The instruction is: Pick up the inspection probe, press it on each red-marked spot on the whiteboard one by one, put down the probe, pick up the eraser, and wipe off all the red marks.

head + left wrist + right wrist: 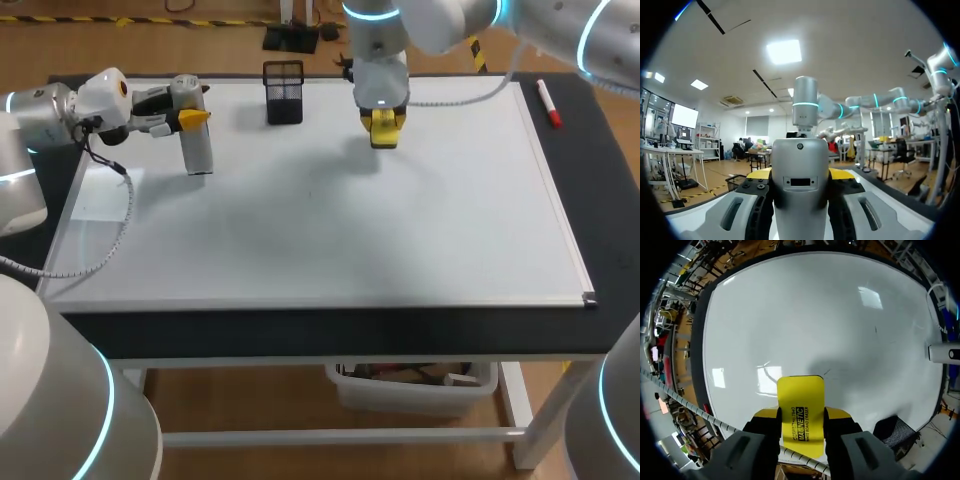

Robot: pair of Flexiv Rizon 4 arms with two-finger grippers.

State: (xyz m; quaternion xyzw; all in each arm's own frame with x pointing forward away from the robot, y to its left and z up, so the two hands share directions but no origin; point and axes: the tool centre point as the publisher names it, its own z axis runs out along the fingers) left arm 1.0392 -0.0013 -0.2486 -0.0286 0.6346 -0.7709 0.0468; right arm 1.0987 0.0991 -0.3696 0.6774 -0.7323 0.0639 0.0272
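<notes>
Head view: the left jaws clamp the inspection probe from both sides near the far left corner of the whiteboard, which lies on the bench. The probe stands about upright, its long axis crosswise to the fingers and its lower end toward the board; I cannot tell whether it touches. The right jaws grip the yellow eraser above the board's far middle. Its long axis runs crosswise to the fingers, wiping face pointing down at the board. A black mesh holder stands between the two.
</notes>
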